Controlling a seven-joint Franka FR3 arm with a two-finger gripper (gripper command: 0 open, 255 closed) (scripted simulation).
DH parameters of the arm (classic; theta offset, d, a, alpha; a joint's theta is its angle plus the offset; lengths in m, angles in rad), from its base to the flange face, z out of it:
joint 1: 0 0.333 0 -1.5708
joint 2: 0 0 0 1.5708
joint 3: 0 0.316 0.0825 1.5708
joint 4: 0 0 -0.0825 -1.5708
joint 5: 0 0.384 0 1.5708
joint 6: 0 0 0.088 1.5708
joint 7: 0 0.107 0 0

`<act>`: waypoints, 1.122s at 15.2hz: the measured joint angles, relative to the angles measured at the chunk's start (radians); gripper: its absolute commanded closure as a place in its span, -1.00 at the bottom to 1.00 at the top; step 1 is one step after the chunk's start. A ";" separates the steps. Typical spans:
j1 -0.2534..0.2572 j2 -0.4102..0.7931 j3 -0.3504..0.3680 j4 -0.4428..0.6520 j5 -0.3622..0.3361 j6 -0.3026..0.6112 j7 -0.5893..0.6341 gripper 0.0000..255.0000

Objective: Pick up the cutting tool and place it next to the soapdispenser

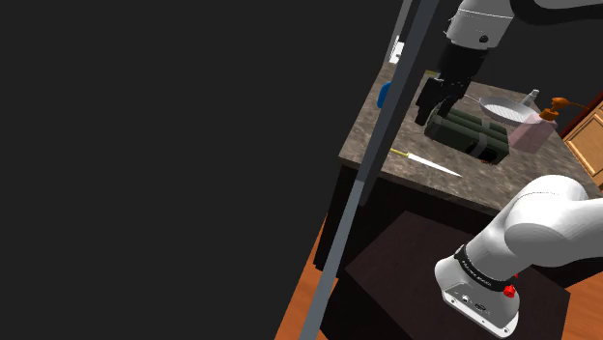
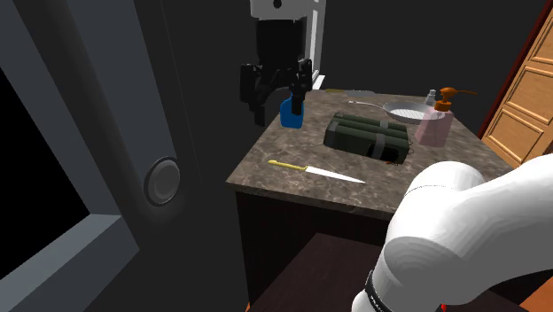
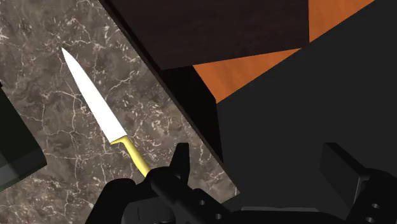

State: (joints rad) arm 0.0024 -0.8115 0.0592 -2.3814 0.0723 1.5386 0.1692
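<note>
Black gripper (image 3: 261, 160), spread wide, hangs beside yellow-handled white-bladed knife (image 3: 95, 102); dropping straight risks striking the edge of the marbled countertop (image 3: 60, 159).

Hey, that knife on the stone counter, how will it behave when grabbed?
The knife looks thin and rigid, so probably light. Lying flat on the counter, it would likely slide or spin rather than roll. Its slim yellow handle may pivot between the fingers.
</note>
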 measured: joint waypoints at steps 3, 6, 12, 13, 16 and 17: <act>-0.001 0.009 -0.029 -0.018 -0.017 0.017 -0.045 -1.00; -0.005 0.038 -0.096 -0.057 -0.056 0.063 -0.151 -1.00; -0.013 0.142 -0.231 -0.104 -0.131 0.170 -0.371 -1.00; -0.012 0.168 -0.252 -0.101 -0.140 0.186 -0.407 -1.00; -0.011 0.259 -0.318 -0.095 -0.167 0.248 -0.519 -1.00; -0.012 0.287 -0.340 -0.090 -0.175 0.265 -0.558 -1.00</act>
State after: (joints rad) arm -0.0092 -0.5247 -0.2811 -2.4716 -0.1032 1.8032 -0.3886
